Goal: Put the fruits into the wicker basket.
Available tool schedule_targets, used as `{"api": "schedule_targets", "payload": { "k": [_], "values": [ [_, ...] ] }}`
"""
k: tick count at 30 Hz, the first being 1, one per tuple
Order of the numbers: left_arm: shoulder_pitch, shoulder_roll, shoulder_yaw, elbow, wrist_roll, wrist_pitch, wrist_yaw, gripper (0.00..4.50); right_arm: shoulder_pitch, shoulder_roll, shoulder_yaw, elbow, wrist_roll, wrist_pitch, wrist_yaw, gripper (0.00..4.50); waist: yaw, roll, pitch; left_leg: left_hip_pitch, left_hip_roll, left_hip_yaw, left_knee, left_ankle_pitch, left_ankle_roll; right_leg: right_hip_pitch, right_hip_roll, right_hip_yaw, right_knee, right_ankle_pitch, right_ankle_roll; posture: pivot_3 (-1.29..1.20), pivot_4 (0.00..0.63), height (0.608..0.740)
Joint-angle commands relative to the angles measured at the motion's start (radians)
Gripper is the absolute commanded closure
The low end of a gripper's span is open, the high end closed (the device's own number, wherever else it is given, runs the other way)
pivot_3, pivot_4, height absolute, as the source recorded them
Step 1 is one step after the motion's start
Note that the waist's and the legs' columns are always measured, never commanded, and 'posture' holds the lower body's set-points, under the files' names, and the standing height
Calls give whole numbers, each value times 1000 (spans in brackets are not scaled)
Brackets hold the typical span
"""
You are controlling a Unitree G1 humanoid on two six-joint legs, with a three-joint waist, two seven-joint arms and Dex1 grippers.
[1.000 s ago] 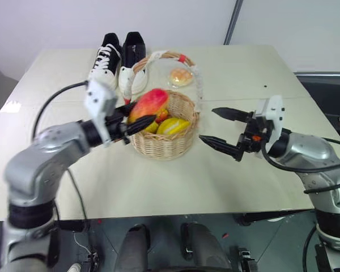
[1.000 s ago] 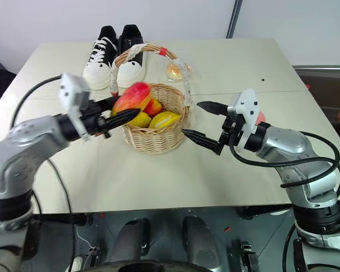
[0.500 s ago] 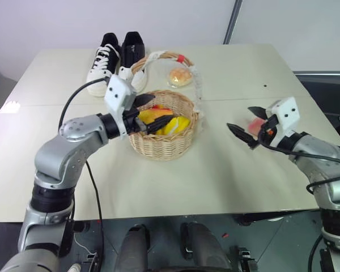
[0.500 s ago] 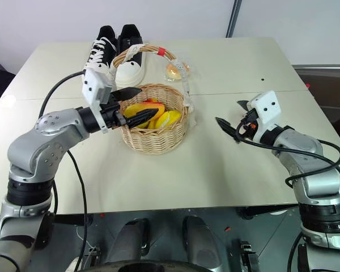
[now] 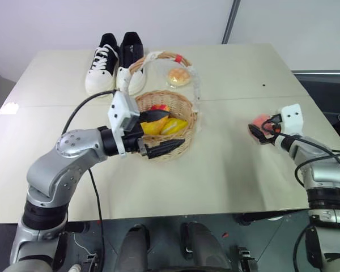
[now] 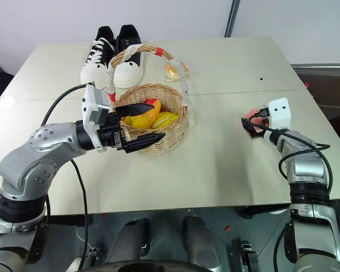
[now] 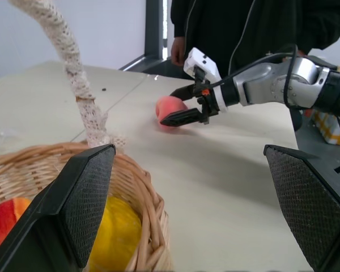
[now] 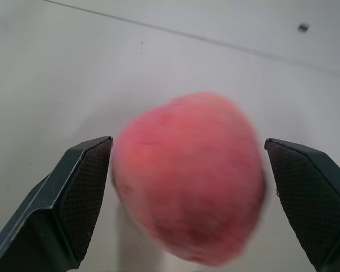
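tabletop (image 5: 226,164): was pale cream and matte, with a thin seam running across it from side to side just behind the basket
wicker basket (image 5: 181,147): stood on the tabletop near its middle, arched handle upright, yellow and red fruits inside
peach (image 5: 259,126): lay on the tabletop toward the right edge, well apart from the basket
shoes (image 5: 116,62): a black-and-white pair sat side by side at the far edge, behind the basket
wrapped bun (image 5: 179,76): rested on the tabletop just right of the shoes, behind the basket handle
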Motion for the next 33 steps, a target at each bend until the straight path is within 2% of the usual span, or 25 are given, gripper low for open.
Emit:
{"api": "schedule_targets", "payload": {
  "k": [1, 3, 4, 8, 11, 13, 16, 18, 21, 24, 27, 28, 33],
  "values": [
    [6, 13, 1, -27, 11, -23, 0, 0, -28, 1, -46, -13, 18, -27, 6, 837, 0, 0, 0, 0, 0, 0, 0, 0, 0, 0, 0, 0, 0, 0, 0, 0, 150, 740],
    [23, 20, 16, -18, 16, -31, -1, 0, -21, 1, -52, -54, 24, -30, 10, 1663, 0, 0, 0, 0, 0, 0, 0, 0, 0, 0, 0, 0, 0, 0, 0, 0, 150, 740],
    [38, 28, 27, -12, 22, -38, -4, 0, -12, -5, -51, -87, 22, -34, 17, 1851, -1, 0, 0, 0, 0, 0, 0, 0, 0, 0, 0, 0, 0, 0, 0, 0, 150, 740],
    [107, 52, 98, 25, 42, -94, -10, 0, 57, -46, -18, -290, 29, -36, 113, 1886, -1, 1, 0, 1, 0, 0, -1, 0, 0, 0, 0, 0, 0, 0, 0, 0, 150, 740],
    [204, 69, 189, 70, 75, -203, -40, 0, 115, -83, 25, -591, 150, 12, 273, 1886, -5, 2, 1, 1, 1, 0, -2, 0, 0, 0, 1, 0, 0, 0, 0, 0, 150, 740],
    [255, 80, 236, 99, 80, -238, -54, 0, 91, -58, 76, -753, 246, 102, 288, 1886, -11, 2, 1, 2, 2, 0, -2, 0, 1, 0, 1, 0, 1, -1, 1, 0, 150, 740],
    [289, 73, 276, 131, 81, -281, -54, 0, 9, 19, 171, -850, 277, 199, 227, 1886, -16, 2, 0, 3, 2, 0, -1, 0, 1, 0, 1, 0, 1, -4, -1, 0, 150, 740],
    [305, 69, 296, 139, 76, -301, -53, 0, -81, 118, 263, -854, 244, 263, 140, 1886, -18, 1, 0, 2, 2, 0, 0, 0, 0, 0, 1, 0, 1, -3, -3, 0, 150, 740],
    [332, 63, 318, 119, 59, -315, -50, 0, -187, 297, 356, -787, 192, 345, -9, 1886, -22, 1, 0, 2, 2, 0, 1, 0, 0, 1, -1, 0, 1, -2, -4, 0, 150, 740],
    [345, 59, 320, 101, 59, -315, -41, 0, -225, 379, 389, -709, 142, 367, -74, 1886, -14, 0, 0, 1, 2, 0, 0, 0, 0, 0, -1, 0, 1, 0, -7, 0, 150, 740],
    [353, 53, 321, 88, 55, -310, -29, 0, -237, 395, 396, -701, 121, 360, -76, 370, -2, 0, 0, -4, 1, 0, 0, 0, 0, -4, -1, -1, -1, 0, -6, 0, 150, 740],
    [356, 52, 321, 83, 53, -309, -27, 0, -237, 392, 396, -715, 119, 356, -70, 62, 0, 0, 0, -7, 1, 0, 1, 0, 0, -6, -2, -1, -1, 0, -4, 0, 150, 740],
    [361, 51, 316, 70, 46, -307, -13, 0, -202, 340, 368, -790, 132, 332, -12, 62, 3, 0, 0, -11, 1, 0, 1, 0, 0, -10, -1, -1, -1, 1, -3, 0, 150, 740]
  ]
}}
